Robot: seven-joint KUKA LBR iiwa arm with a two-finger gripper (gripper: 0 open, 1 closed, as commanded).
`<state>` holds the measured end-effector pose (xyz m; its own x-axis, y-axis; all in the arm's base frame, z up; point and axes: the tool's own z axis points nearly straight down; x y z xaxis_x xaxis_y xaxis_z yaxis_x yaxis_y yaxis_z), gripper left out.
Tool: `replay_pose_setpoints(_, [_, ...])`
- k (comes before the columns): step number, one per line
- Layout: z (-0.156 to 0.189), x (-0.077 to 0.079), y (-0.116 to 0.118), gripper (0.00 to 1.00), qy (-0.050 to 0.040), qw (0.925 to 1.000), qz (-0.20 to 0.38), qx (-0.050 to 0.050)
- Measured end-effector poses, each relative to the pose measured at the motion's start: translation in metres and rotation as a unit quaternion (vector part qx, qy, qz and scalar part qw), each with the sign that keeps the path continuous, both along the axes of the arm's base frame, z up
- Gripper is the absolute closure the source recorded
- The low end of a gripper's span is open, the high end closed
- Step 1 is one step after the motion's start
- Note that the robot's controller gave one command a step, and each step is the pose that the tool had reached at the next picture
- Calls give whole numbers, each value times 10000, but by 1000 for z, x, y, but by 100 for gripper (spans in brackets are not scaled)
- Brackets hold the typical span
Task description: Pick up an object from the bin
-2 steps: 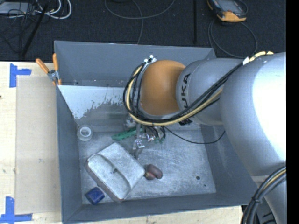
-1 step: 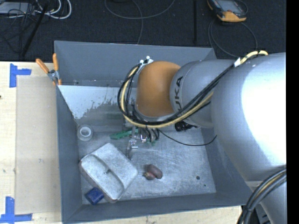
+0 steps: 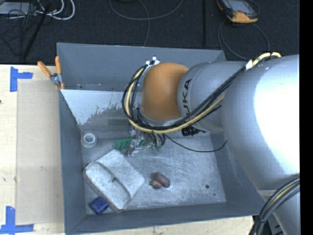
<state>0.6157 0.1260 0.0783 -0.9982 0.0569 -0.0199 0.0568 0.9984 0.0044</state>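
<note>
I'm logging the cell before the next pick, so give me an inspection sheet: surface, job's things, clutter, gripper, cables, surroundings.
Surface: grey bin floor, scratched.
Job's things: green thing beside the gripper; clear ring at left; pale tray front left; blue block in the front-left corner; brown lump right of the tray.
Clutter: orange-handled pliers at the bin's back-left corner; blue brackets on the table at left.
Grippers: gripper low at mid-bin under the orange cover; whether it touches the green thing cannot be told.
Cables: black and yellow cables loop round the cover.
Surroundings: dark floor beyond the bin, with loose cords and an orange device.
</note>
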Motion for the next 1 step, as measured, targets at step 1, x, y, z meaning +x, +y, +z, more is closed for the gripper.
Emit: replay_pose_setpoints(1, [64,-12,8,100,67,9999,104,-10])
